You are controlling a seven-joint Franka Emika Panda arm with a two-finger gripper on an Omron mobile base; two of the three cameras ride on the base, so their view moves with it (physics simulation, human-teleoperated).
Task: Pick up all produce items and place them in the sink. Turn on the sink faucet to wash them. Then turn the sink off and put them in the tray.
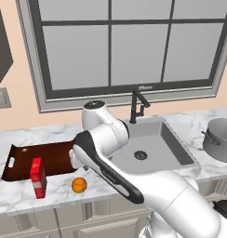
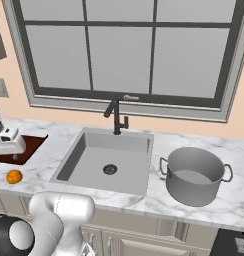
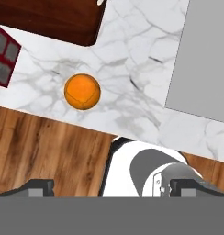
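The orange fruit sits on the marble worktop near its front edge, just beside the red box and in front of the wooden tray; being round, it shows no long axis. The end effector hangs released above it, fingers wide apart, holding nothing

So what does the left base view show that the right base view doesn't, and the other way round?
The left base view alone has the red box and the tray's full length with a white cut-out handle. The right base view alone has the whole grey pot. Both share the orange fruit on the counter, the sink and the faucet.
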